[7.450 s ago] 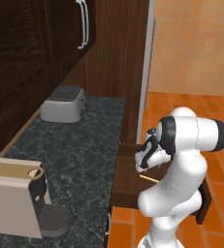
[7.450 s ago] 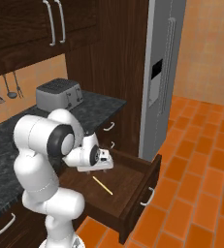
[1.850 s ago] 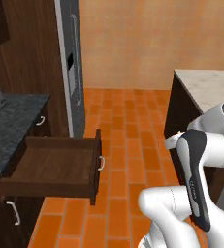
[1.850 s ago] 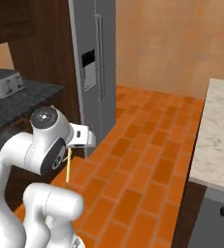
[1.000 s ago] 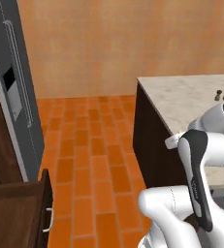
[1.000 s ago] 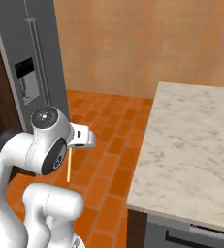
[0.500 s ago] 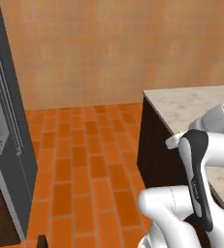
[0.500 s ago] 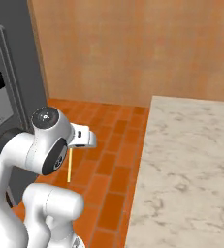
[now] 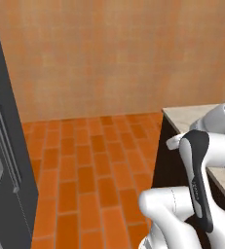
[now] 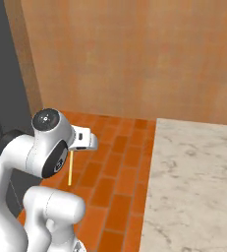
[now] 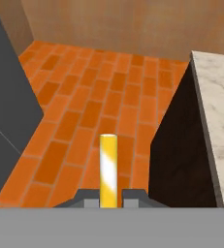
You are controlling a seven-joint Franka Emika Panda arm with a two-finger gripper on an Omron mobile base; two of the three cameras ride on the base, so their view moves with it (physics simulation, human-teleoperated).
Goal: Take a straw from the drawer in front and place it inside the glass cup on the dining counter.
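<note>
Your gripper (image 11: 108, 197) is clamped tight on the straw (image 11: 108, 169), holding it over the brick floor (image 11: 99, 97) beside the counter's (image 11: 220, 106) edge

No legible text, label, brand, number or sign on any surface except partly cut-off lettering on the fridge's dispenser panel.
</note>
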